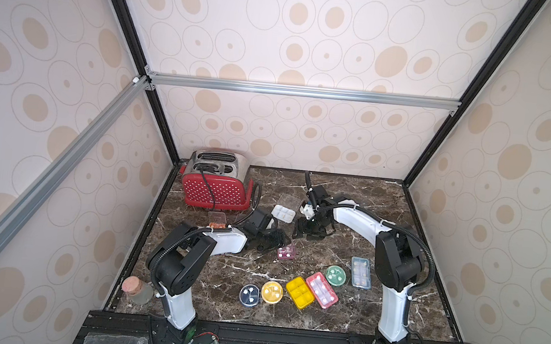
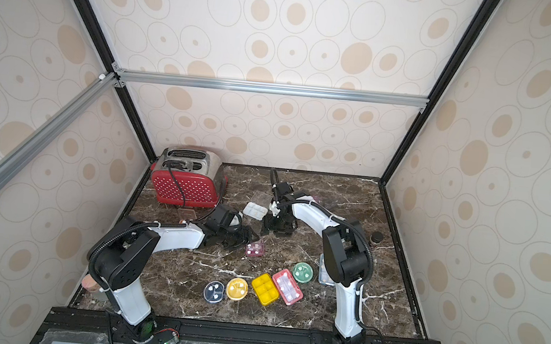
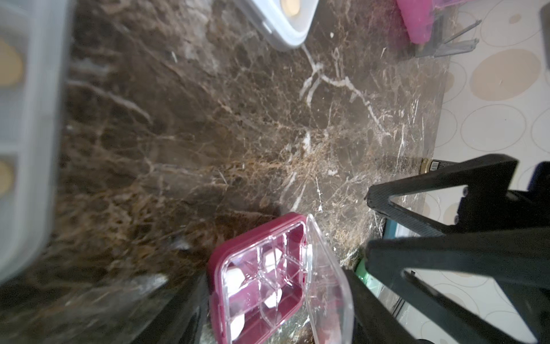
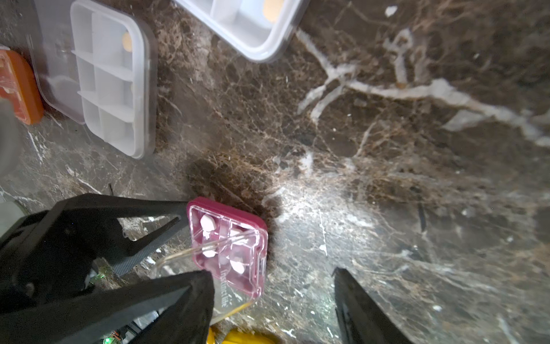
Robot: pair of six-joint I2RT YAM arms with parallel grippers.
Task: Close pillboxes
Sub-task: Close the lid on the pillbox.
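Note:
A maroon pillbox (image 1: pixel 286 251) (image 3: pixel 259 277) (image 4: pixel 229 247) with white pills lies mid-table, its clear lid (image 3: pixel 327 283) raised ajar. My left gripper (image 1: pixel 276 242) (image 3: pixel 272 277) is open, with a finger on either side of this box. My right gripper (image 1: pixel 307 234) (image 4: pixel 270 272) hangs open just behind it, one finger beside the lid and nothing between the fingers. Farther back lie an open white pillbox (image 1: pixel 283 212) (image 4: pixel 113 89) and an open orange pillbox (image 1: pixel 217 224). Several shut pillboxes form a row near the front, among them a yellow one (image 1: pixel 300 292).
The red dotted toaster (image 1: pixel 215 187) stands at the back left, its cord trailing toward my left arm. A cork-stoppered jar (image 1: pixel 137 290) sits at the front left corner. A second white box (image 4: pixel 247 23) and a pink box (image 3: pixel 416 20) lie farther back.

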